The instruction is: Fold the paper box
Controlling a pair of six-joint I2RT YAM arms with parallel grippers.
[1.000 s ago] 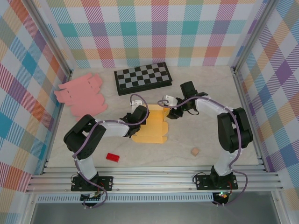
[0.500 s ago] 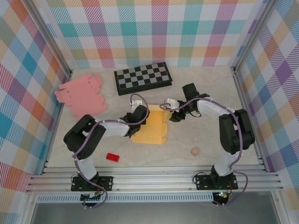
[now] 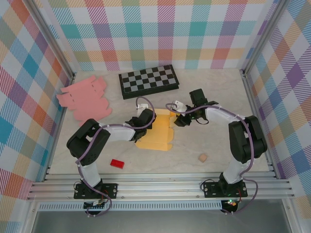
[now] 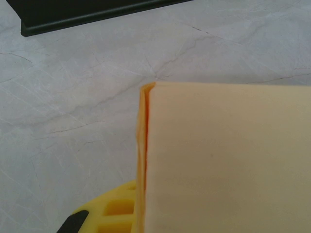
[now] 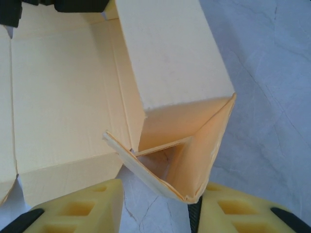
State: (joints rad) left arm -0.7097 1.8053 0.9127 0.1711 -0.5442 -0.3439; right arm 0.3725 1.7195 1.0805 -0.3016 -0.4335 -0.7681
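paper box (image 3: 156, 135): pale orange, mostly flat, upper-right wall raised | left hand (image 3: 146, 121): clamped on its left edge | right hand (image 5: 160, 191): half-wide, astride raised wall

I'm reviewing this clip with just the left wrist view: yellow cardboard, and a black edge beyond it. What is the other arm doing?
Observer: The right pincer is at the far right corner of the yellow paper box, opposite the left pincer.
Operator: Is any flap up there?
Observer: Yes. The right wrist view shows a raised side wall with a corner flap between its fingers. I cannot tell whether they press it.
Operator: And that black edge?
Observer: It is a chessboard lying beyond the box.
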